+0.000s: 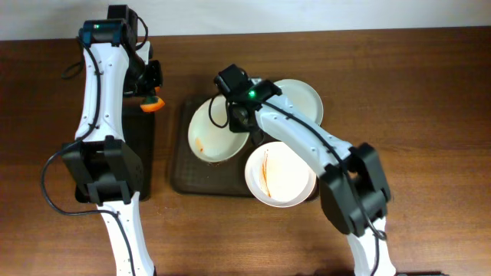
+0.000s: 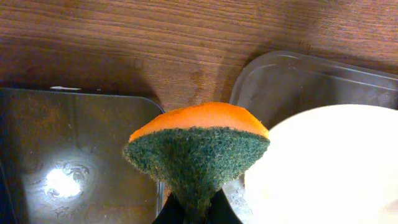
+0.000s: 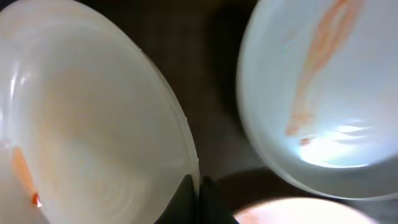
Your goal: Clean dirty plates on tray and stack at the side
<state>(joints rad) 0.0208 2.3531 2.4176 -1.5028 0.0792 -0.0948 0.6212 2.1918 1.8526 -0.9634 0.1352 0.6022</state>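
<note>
Overhead: dark brown textured tray (image 1: 179, 172) carries three sauce-streaked round plates: left white plate (image 1: 209, 136), front white plate (image 1: 280, 178), pale green plate (image 1: 305, 96).
Left wrist: left gripper (image 2: 198, 214) clamped on one soft orange-and-green scouring sponge (image 2: 199, 155).
Right wrist: right gripper (image 3: 198, 188) pinches the left white plate's rim. Plates look stiff, slick, breakable, so the rim is the hold.

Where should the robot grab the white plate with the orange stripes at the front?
Probably its thin rim, on the near side where the front plate sticks out past the tray. Come in low from the front, one tool finger under the rim and one over. The plate is shallow and lies flat, so only the rim fits a pinch.
</note>
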